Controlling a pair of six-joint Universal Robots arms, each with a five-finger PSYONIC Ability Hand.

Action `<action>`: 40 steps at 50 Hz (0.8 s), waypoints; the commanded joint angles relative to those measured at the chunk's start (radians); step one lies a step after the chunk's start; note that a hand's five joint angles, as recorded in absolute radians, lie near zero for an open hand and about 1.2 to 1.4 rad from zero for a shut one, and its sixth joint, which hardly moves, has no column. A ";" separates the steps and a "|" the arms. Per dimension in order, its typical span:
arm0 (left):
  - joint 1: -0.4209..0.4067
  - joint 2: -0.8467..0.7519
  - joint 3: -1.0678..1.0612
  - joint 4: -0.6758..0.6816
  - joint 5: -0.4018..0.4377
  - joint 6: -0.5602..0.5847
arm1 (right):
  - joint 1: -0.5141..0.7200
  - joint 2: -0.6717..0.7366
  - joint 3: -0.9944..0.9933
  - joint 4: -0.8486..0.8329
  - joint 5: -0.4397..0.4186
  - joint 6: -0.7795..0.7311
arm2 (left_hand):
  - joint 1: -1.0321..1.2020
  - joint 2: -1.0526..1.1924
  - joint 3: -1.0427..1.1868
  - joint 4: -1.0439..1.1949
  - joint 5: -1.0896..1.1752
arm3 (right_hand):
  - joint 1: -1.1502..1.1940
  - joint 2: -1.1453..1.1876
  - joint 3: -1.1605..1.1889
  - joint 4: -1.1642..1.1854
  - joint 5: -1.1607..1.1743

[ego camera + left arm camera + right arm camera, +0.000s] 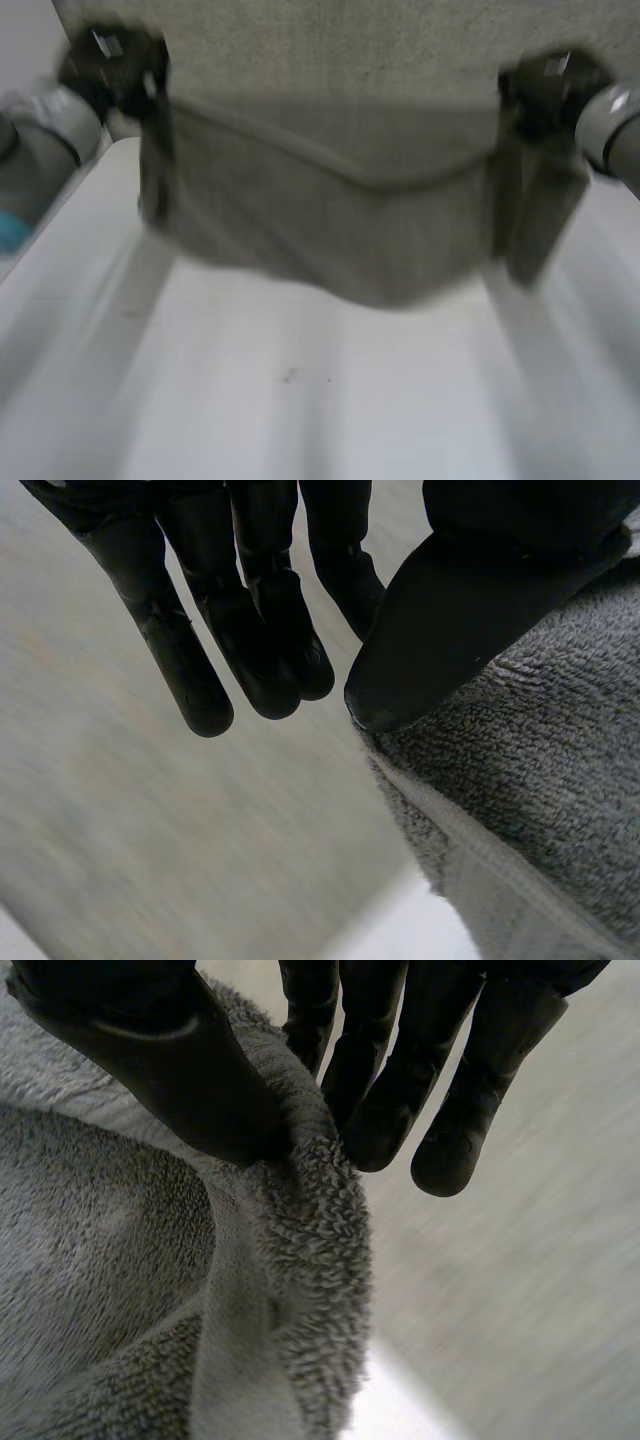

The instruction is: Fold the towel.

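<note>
While left robot hand [450, 610] and right robot hand [400, 1070] pinch its corners, the soft, limp towel [330, 240] sags between them

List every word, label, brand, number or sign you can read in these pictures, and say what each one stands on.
None: no text, label, brand, number or sign can be read on the grey towel, the left hand, the right hand or the white table.

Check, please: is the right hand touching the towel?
Touching. The right wrist view shows the right hand pinching the towel edge between thumb and fingers.
</note>
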 commanded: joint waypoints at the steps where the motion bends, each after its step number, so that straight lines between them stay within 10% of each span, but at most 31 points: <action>1: 0.003 0.064 0.217 0.027 -0.127 -0.246 | -0.006 -0.131 -0.060 -0.261 0.001 0.187 | 0.205 0.179 0.180 0.179 0.194 | 0.088 0.086 0.054 0.056 0.071; 12: 0.005 0.181 -0.140 0.037 -0.110 -0.248 | -0.009 -0.125 0.018 -0.094 -0.082 0.156 | 0.205 0.179 0.180 0.179 0.194 | 0.088 0.086 0.054 0.056 0.071; 25: -0.005 0.123 -0.813 0.309 0.023 -0.140 | -0.006 0.201 0.330 -0.040 -0.134 -0.253 | 0.205 0.179 0.180 0.179 0.194 | 0.088 0.086 0.054 0.056 0.071; 40: -0.038 0.155 -0.878 0.240 0.026 0.068 | -0.062 0.177 0.469 -0.094 -0.131 -0.292 | 0.205 0.179 0.180 0.179 0.194 | 0.088 0.086 0.054 0.056 0.071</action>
